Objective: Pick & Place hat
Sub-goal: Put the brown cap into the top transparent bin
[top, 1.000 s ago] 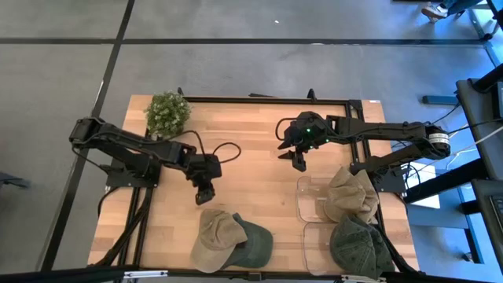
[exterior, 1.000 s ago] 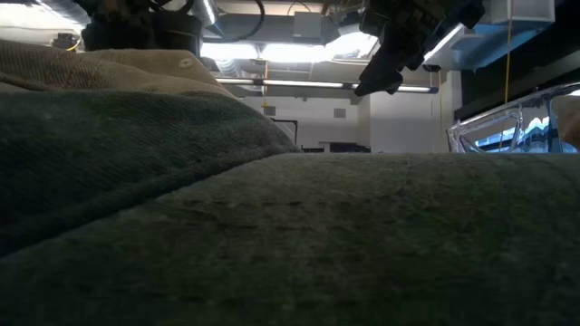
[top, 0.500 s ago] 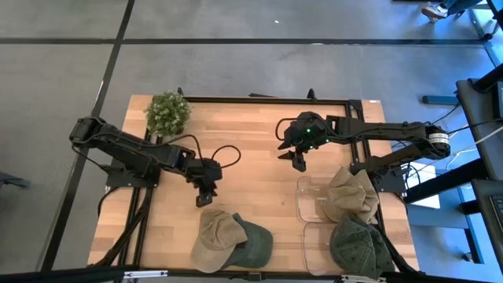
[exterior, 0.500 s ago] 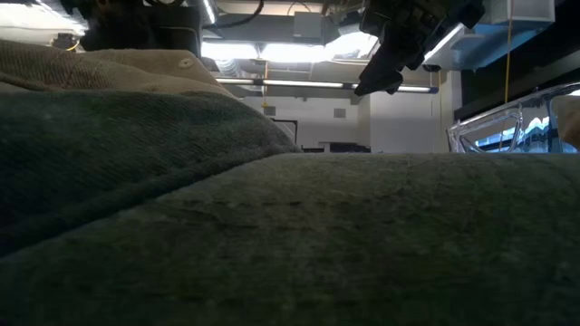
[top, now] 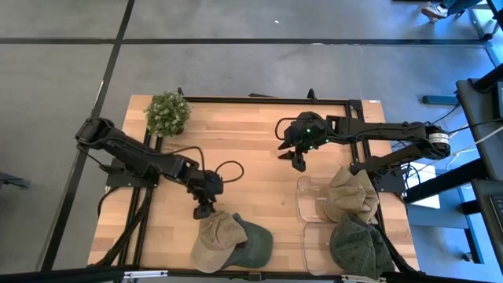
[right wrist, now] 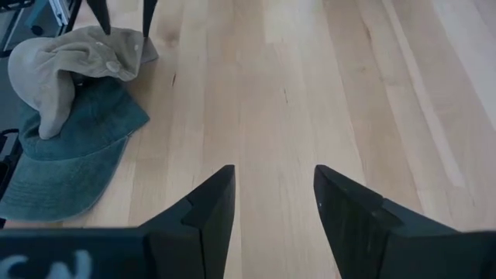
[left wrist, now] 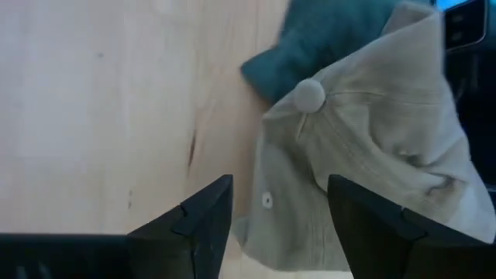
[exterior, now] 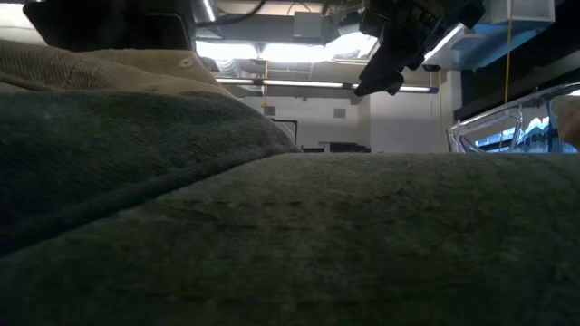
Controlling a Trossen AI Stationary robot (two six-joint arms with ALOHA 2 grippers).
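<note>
Left hand [top: 202,211] at the tan cap [top: 216,238]
Its fingers stand apart, empty; right hand [top: 297,163] waits mid-desk, fingers apart, empty.

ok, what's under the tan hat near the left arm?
A green hat lies partly under the tan hat, its brim and one side showing. The rest of it is covered, so how far it reaches underneath can't be seen.

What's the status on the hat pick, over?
Left gripper open, poised at the tan hat, not gripping. Tan hat lies on the green hat. Right gripper open, waiting mid-table. Nothing in the way.
</note>
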